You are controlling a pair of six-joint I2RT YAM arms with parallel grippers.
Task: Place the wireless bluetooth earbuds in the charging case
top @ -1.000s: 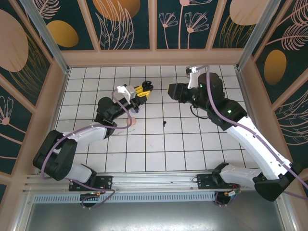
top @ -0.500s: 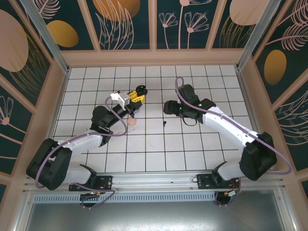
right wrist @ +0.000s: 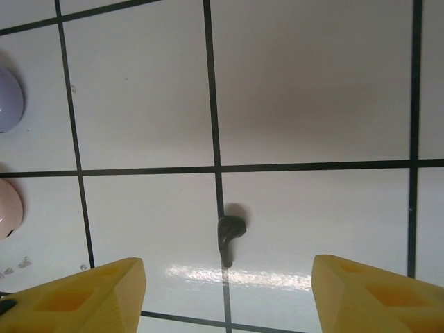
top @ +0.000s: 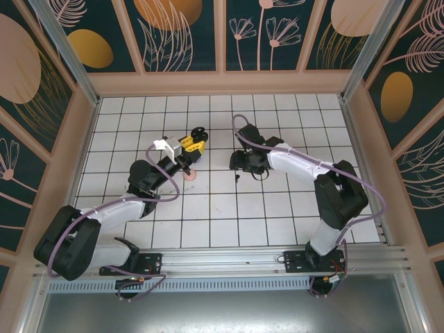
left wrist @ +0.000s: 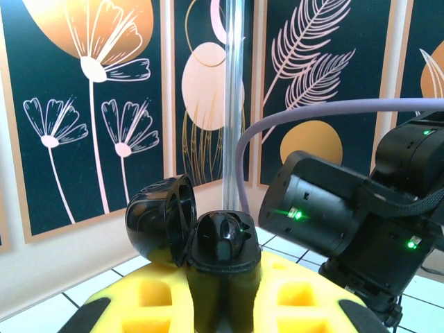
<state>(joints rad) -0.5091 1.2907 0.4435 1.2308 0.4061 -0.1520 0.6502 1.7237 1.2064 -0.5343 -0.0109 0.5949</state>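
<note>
White tiled floor point(right wrist: 312, 90), flowered wall panels point(left wrist: 83, 104) behind. The right gripper point(right wrist: 227, 277) hangs partly open and empty over the black earbud point(right wrist: 229, 231) lying on a grout line; it should drop straight, straddle the bud and close gently so nothing skates. Farther back the left gripper point(left wrist: 222, 298) clamps the open black case point(left wrist: 220, 239). A pink shape point(right wrist: 7, 208) and purple shape point(right wrist: 8, 97) are cut off; the case's slots are hard to read
</note>
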